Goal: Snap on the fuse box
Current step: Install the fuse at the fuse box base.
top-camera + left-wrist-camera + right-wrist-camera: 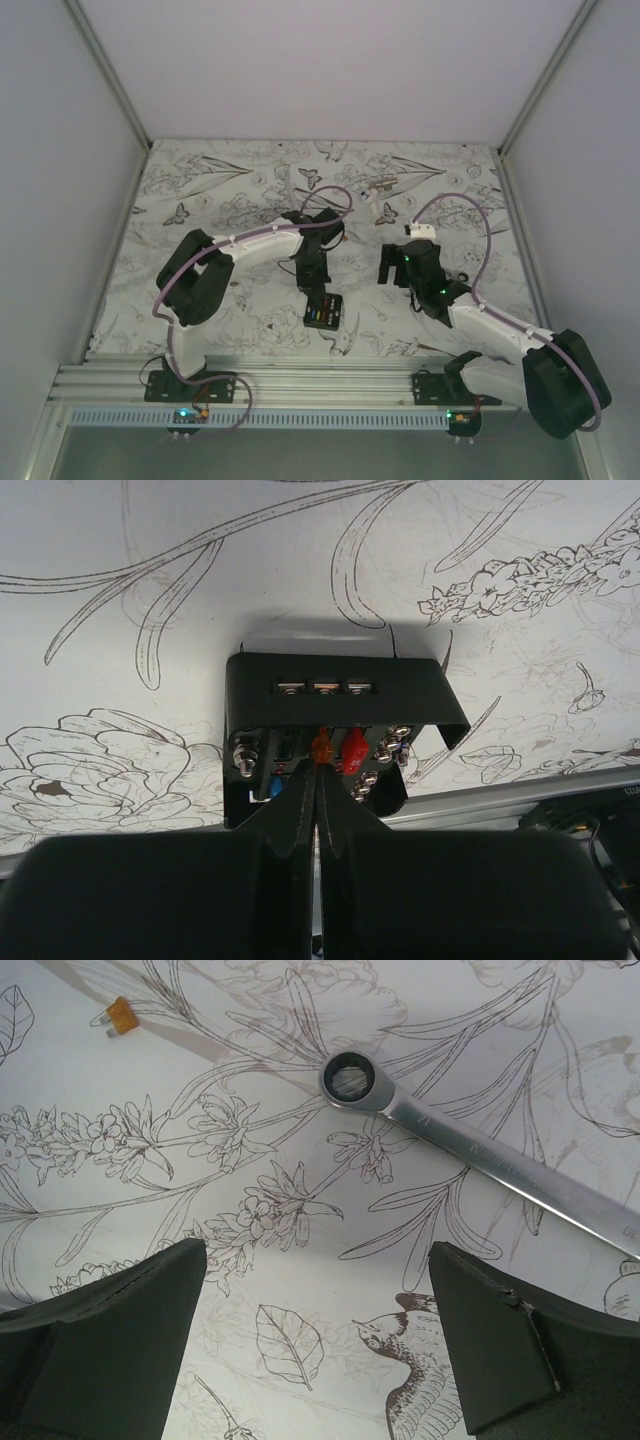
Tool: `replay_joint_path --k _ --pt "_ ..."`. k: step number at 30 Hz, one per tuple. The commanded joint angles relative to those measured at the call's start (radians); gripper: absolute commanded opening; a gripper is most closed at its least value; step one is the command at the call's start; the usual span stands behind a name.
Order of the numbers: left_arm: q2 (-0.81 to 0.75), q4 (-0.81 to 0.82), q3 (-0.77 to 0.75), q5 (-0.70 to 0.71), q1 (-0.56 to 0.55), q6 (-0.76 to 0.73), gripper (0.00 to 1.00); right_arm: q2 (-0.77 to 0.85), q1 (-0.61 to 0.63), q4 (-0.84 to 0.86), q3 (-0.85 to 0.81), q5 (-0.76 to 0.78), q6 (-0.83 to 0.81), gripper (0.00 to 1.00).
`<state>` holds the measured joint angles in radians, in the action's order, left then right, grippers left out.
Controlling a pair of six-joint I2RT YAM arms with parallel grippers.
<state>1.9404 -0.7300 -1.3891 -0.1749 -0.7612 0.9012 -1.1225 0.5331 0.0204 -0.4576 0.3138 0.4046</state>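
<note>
The fuse box [323, 313] is a small black box lying on the flower-printed table near the middle front. In the left wrist view the fuse box [340, 685] shows red, orange and blue fuses and silver screws on its face. My left gripper [318, 767] points down at it, shut. Its tips rest against the orange fuse [320, 746] seated beside a red fuse [353, 750]. From above, the left gripper [312, 290] stands right over the box. My right gripper [318, 1260] hangs open over bare table, holding nothing, to the right of the box [386, 265].
A silver ratchet wrench [480, 1150] lies on the table ahead of the right gripper. A loose orange fuse [121, 1017] lies farther off to its left. Small white parts [385, 212] sit at the back. An aluminium rail [300, 380] runs along the near edge, and walls close both sides.
</note>
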Motion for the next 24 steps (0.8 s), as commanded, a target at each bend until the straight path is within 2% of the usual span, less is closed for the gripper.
replay_joint_path --k 1,7,13,19,24 --pt "0.131 0.037 0.063 0.134 0.013 -0.006 0.0 -0.024 -0.009 0.034 -0.04 -0.034 0.0 1.0" --pt "0.099 0.038 0.088 0.183 0.038 -0.016 0.0 -0.024 -0.008 0.04 -0.04 -0.063 -0.011 1.0" --pt "0.07 0.037 0.077 0.19 0.012 -0.029 0.01 -0.041 -0.008 0.043 -0.049 -0.098 -0.026 1.0" --pt "-0.058 0.038 0.061 0.211 -0.039 -0.039 0.1 -0.004 -0.007 0.068 -0.041 -0.17 -0.045 1.0" --pt "-0.179 0.038 0.07 0.219 -0.053 -0.037 0.2 0.031 0.007 0.004 -0.086 -0.229 -0.037 0.99"
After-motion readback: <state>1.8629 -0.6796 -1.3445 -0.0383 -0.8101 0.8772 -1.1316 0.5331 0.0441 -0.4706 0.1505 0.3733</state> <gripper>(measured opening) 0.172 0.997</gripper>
